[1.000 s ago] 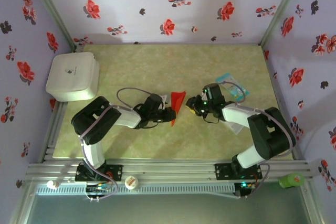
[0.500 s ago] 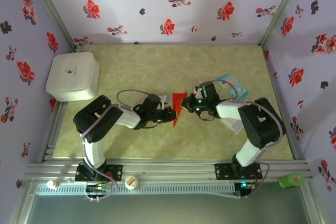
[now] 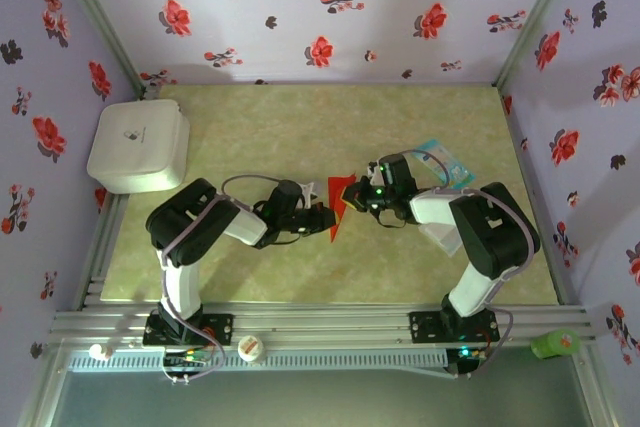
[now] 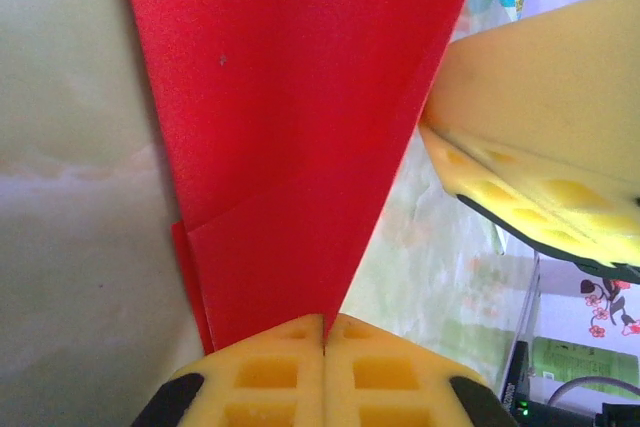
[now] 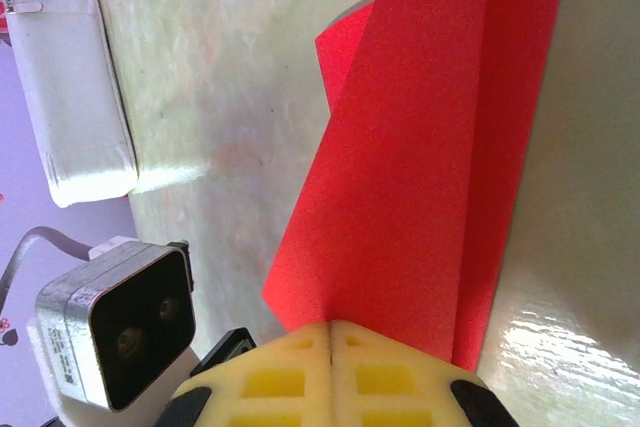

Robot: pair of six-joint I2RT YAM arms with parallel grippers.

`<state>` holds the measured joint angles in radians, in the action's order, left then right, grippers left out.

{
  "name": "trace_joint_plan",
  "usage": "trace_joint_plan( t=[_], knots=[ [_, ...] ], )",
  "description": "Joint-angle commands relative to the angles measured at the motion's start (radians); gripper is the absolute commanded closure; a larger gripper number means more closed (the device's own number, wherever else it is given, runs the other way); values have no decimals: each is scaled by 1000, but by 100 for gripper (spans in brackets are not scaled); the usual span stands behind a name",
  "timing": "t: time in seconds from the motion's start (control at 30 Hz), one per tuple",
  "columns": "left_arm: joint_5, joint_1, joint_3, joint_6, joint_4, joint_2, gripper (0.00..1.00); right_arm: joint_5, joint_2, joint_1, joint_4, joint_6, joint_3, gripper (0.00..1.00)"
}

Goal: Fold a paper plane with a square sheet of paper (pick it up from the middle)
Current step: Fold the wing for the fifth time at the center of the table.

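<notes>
Folded red paper [image 3: 340, 204] is mid-table, well to the right of the white box [image 3: 138, 145] and a bit nearer the arm bases. It's a narrow wedge, wide end away from the bases, tip toward them. Left claw [image 3: 322, 217] is clamped on the paper's edge that faces the box. In the left wrist view its two yellow pads [image 4: 270, 372] are pressed flush with the paper [image 4: 290, 97] pinched in the seam, and layered fold edges show just above. Right claw [image 3: 358, 196] is clamped on the edge away from the box. In the right wrist view its pads [image 5: 385, 377] are closed tight on the paper [image 5: 430, 147], with a fold line running lengthwise. The claws face each other across the paper, close together. A light-blue-and-white packet [image 3: 445, 162] lies flat on the table [image 3: 300, 122], farther from the box than the right claw. Can't tell if the paper is lifted or resting.
</notes>
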<state>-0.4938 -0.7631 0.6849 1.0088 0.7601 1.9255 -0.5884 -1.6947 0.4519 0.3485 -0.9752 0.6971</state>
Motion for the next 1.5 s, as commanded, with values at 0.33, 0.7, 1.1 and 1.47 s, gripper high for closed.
trace_joint_plan(
  t=[0.33,0.7,1.1,1.47],
  knots=[
    [-23,18,-43,110,70,49,100,-57,-57,5,47,62,43,98],
    [-18,24,-61,136,46,47,100,-71,-105,-18,40,98,75,98],
    [5,30,-64,168,10,46,100,-103,-154,-35,58,104,83,97],
    [24,31,-76,195,-20,50,100,-116,-181,-45,66,104,97,94]
  ],
)
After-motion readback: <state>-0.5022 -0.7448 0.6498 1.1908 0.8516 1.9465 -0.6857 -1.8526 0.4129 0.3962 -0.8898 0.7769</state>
